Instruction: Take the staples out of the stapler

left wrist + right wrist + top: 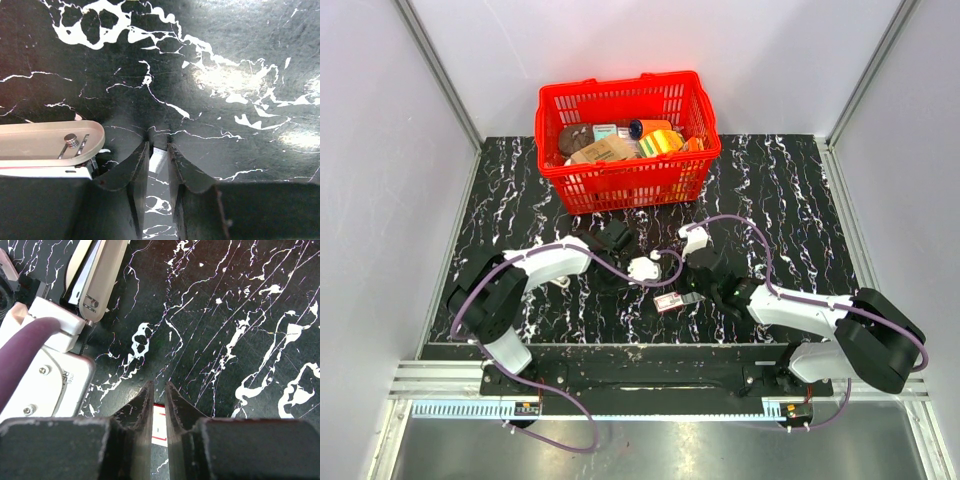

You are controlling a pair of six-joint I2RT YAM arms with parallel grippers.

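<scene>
The cream-white stapler (45, 142) lies just left of my left gripper (159, 145), its top arm showing a small metal stud. A short silvery strip of staples (157, 159) is between the still part-open left jaws close to their tips, low over the black marble table. In the right wrist view the stapler (97, 275) lies at the upper left, beyond the left arm's white camera housing (45, 385). My right gripper (159, 384) has its jaws almost together with only a thin slit between them. In the top view the left gripper (620, 255) and right gripper (695, 295) meet at mid-table.
A flat red-and-white box (670, 302) lies under the right fingertips and shows through their slit (158, 427). A red basket (620, 92) full of items stands at the back. Purple cables loop over the table's middle.
</scene>
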